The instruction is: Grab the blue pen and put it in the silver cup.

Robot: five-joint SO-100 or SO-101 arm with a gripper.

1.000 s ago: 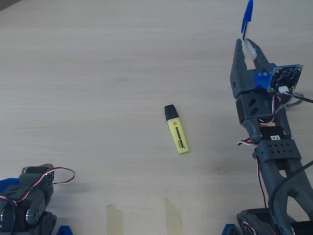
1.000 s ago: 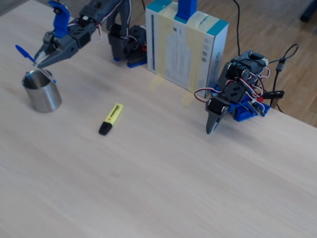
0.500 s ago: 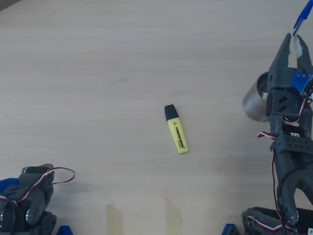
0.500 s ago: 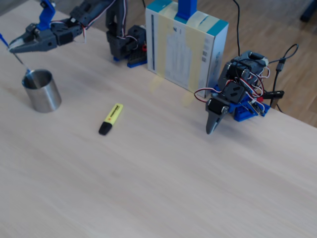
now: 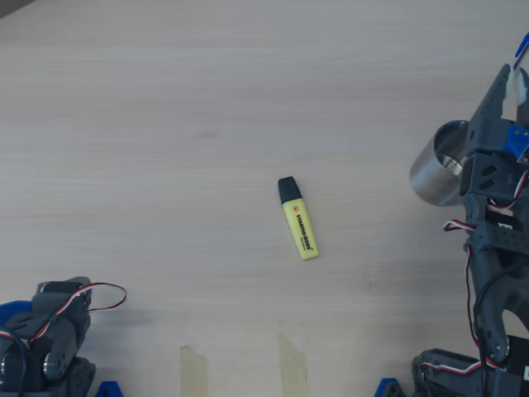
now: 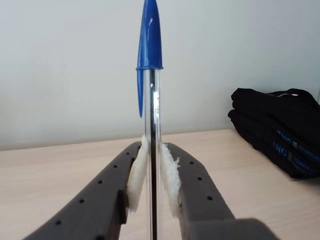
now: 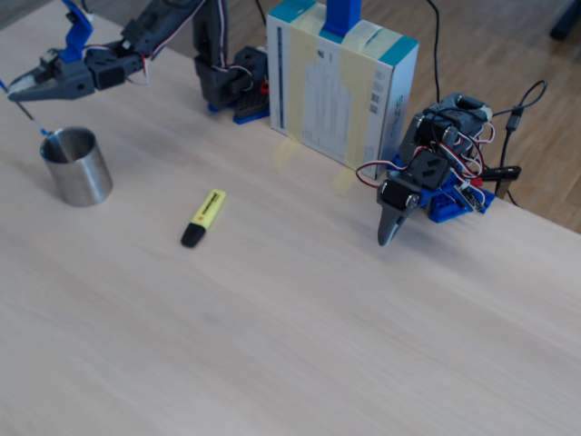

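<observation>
- Up at the far left of the fixed view, the gripper (image 7: 16, 92) was clamped on the pen (image 7: 20, 104), holding it in the air just above and behind the cup (image 7: 76, 165), not inside it.
- Wrist view showed it best: the pen (image 6: 151, 100) stood straight up between the two white foam pads (image 6: 137, 172), long axis vertical in that picture, blue cap on top, clear barrel running down past the bottom edge.
- From overhead only a sliver of blue cap (image 5: 522, 45) peeked in at the right edge, beyond the gripper (image 5: 514, 78), so the cap end pointed away from the arm. The cup (image 5: 438, 175) sat right beside the arm, partly covered by it.
- A yellow highlighter (image 5: 299, 219) lay flat mid-table, black cap toward the top of the overhead view, well apart from the cup. It had black print on it, too small for me to read for sure.
- A boxy thing with printed text (image 7: 340, 86) stood behind; couldn't read the lettering.
- A second arm (image 7: 427, 177) sat parked to the right.
</observation>
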